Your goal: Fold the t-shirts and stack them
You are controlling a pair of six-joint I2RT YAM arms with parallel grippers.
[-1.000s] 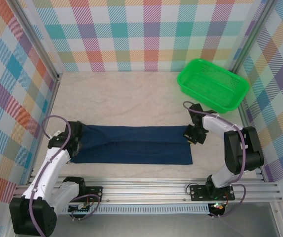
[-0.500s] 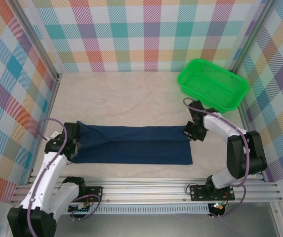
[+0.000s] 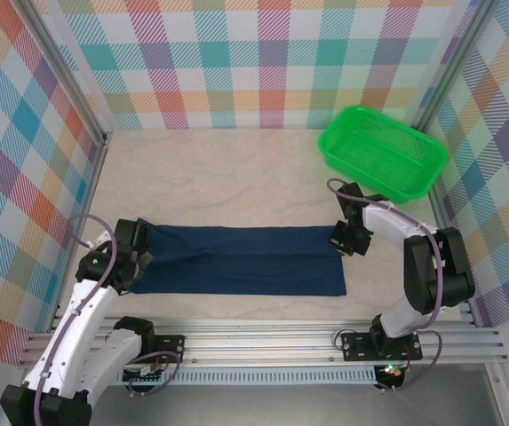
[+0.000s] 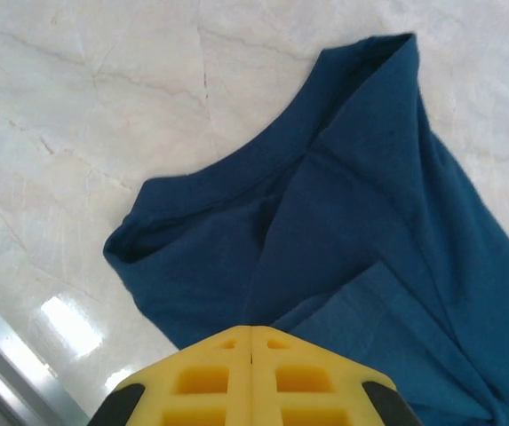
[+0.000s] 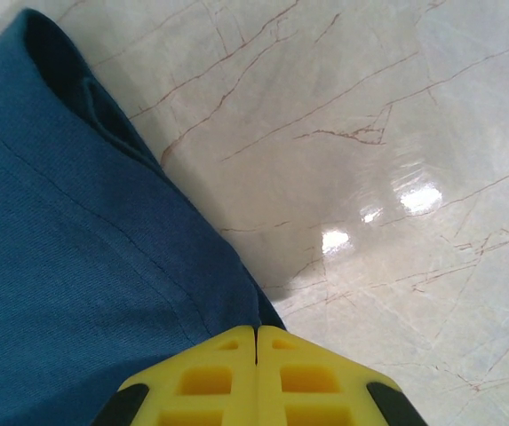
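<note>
The t-shirt (image 3: 236, 259) lies flat on the near part of the table (image 3: 236, 177), folded into a long dark navy band running left to right. Its cloth is a soft matte knit. In the left wrist view the ribbed collar curves open at the left end, with overlapping layers folded behind it. In the right wrist view a stitched hem runs along the right end.

The left gripper (image 3: 135, 257) hovers well above the left end of the shirt and the right gripper (image 3: 343, 241) is at its far right corner. Both have their yellow fingers pressed tight together. I cannot tell from either wrist view whether any cloth is caught between them.

The table is pale, glossy, veined like marble, and throws back spots of lamp glare. A bright green plastic mesh basket (image 3: 334, 153) stands at the far right, well apart from the shirt and beyond the right arm. Checked panels (image 3: 236, 62) in many colours wall in the left, far and right sides. A ribbed aluminium rail (image 3: 263, 342) runs along the near edge, and nothing lies on the shirt between the two grippers.
</note>
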